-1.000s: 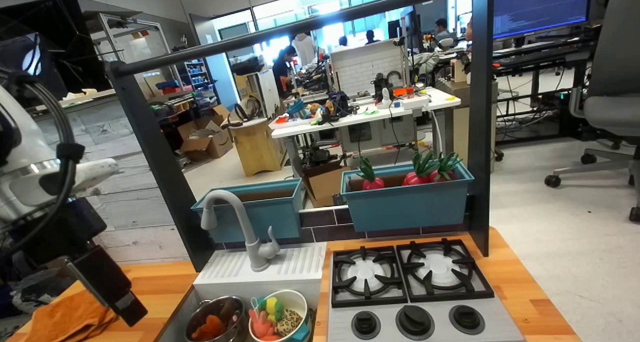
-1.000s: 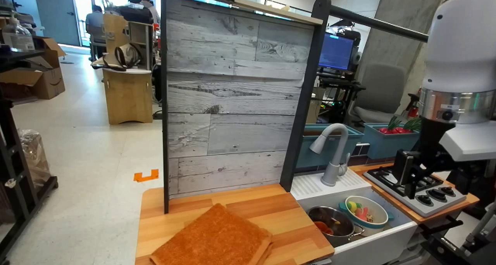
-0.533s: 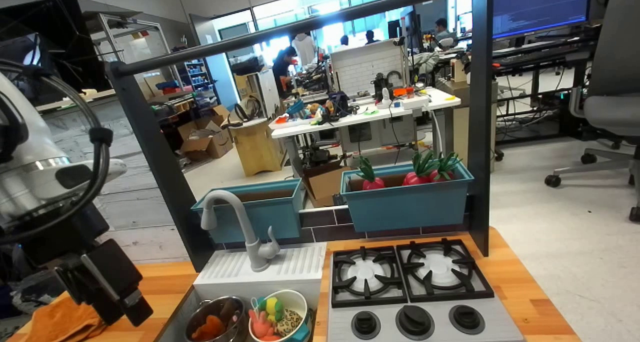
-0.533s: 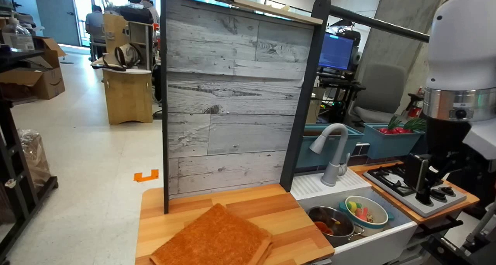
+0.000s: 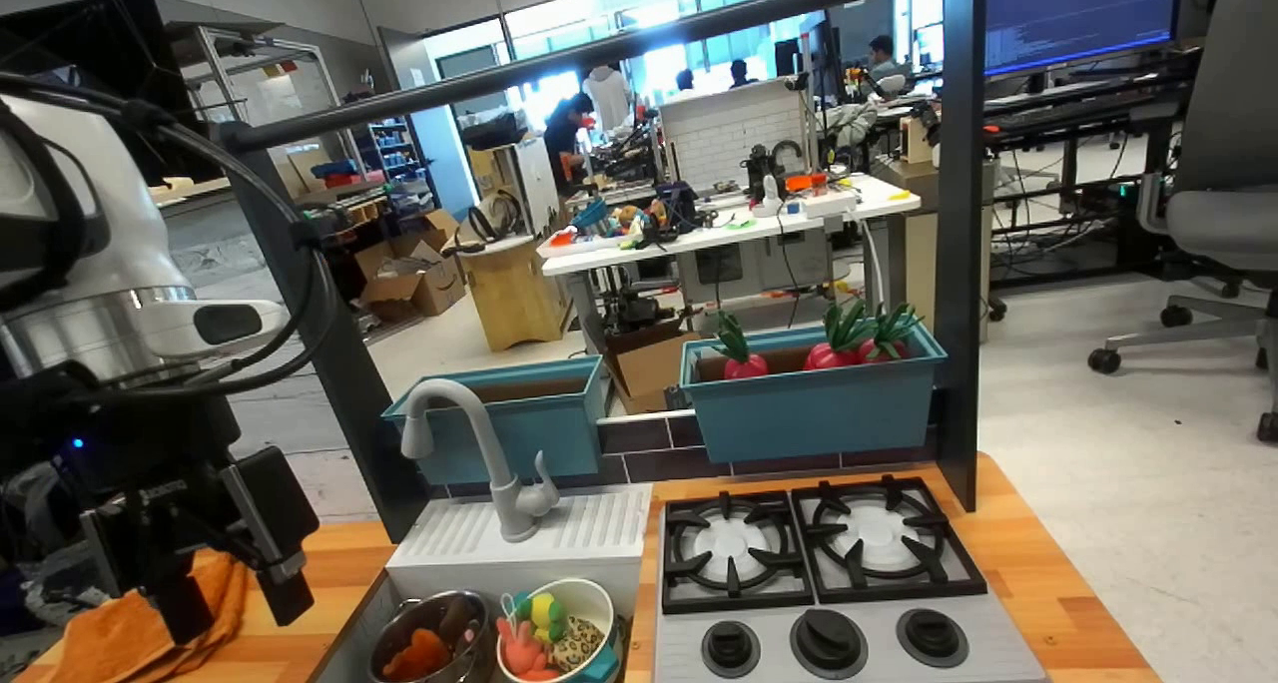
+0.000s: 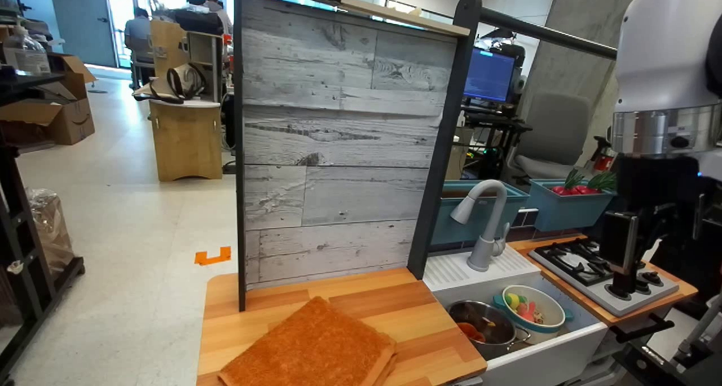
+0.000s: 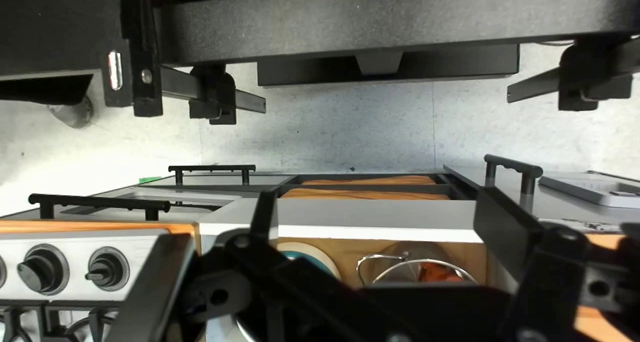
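Two fingers (image 5: 286, 593): are standing wide apart, showing separately at the lower left of the frame in an exterior view.
Tool (image 5: 236, 605): is pointing nearly straight down, spread wide, holding nothing that shows; no contact is showing either.
Arm (image 5: 130, 214): is turning its wrist; the turn is bringing both fingers into view side by side.
Sink (image 6: 541, 360): is showing between the fingers at the lower middle of the wrist view, so it is probably lying nearest; how high the tool is hanging, I cannot tell.
Steel pot (image 6: 496, 334): is sitting in the sink, lower right of the frame in an exterior view, with an orange piece (image 6: 472, 334) lying inside.
White pot (image 6: 547, 301): is standing just beside it, holding coloured toys (image 5: 521, 648).
Orange towel (image 6: 321, 341): is lying on the desk (image 6: 395, 297), lower middle of an exterior frame, well apart from the pots.
Stove (image 5: 776, 631): is filling the lower right of an exterior frame.
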